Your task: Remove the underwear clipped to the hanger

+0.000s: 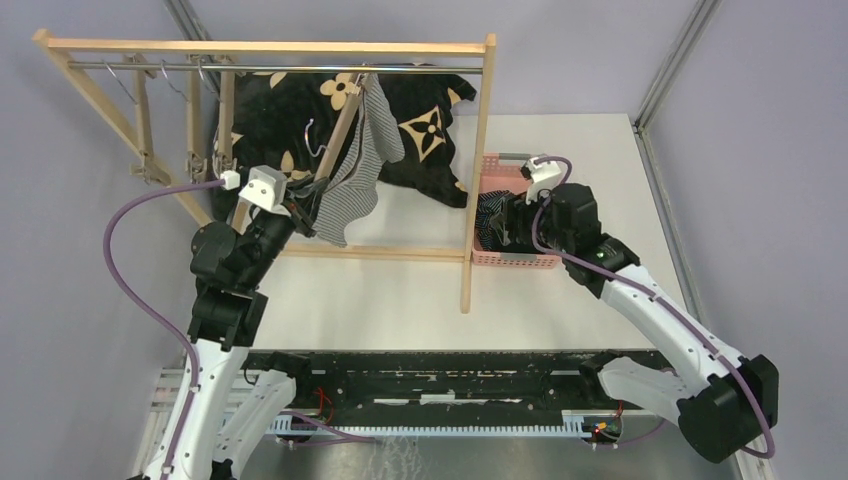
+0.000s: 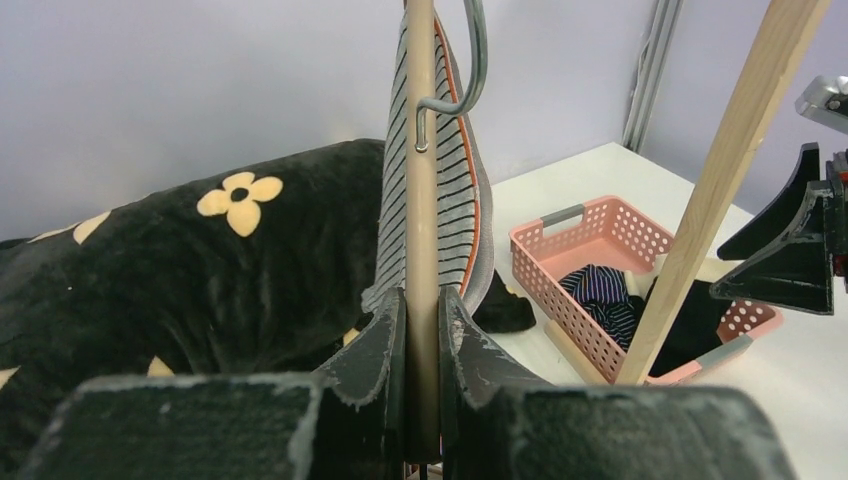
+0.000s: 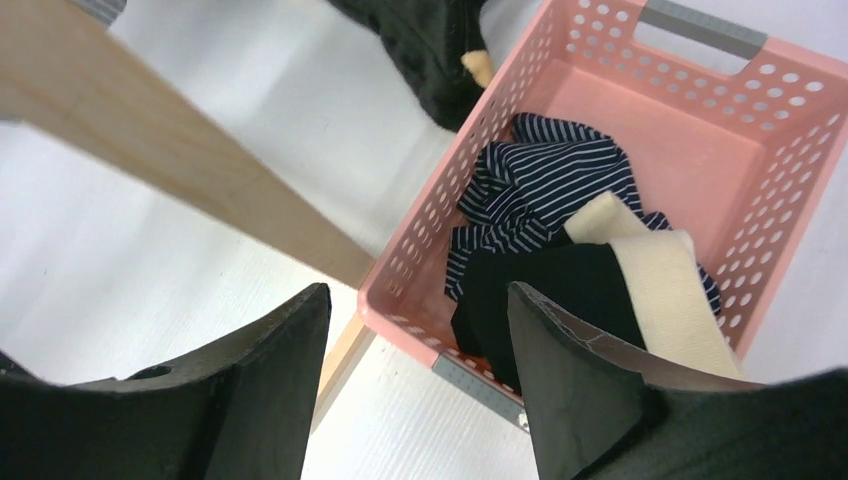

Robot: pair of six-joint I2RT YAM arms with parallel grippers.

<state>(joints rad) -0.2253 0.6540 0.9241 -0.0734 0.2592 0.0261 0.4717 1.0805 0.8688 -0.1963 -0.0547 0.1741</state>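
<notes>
With the wooden hanger (image 2: 421, 150) clamped in the left claw (image 2: 422, 310) and its grey-white pinstriped boxer shorts (image 1: 352, 190) hung at eleven o'clock, the open right claw (image 3: 418, 310), at two o'clock, was best brought across to pull them downward.

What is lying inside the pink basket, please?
Inside the pink basket lie navy striped shorts and black shorts, with a cream band across them. Anything beneath the clothes is covered and cannot be seen.

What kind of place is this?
Probably a lab test cell: bare grey partition walls, a white table carrying a light wooden clothes rack and a pink perforated plastic basket.
</notes>
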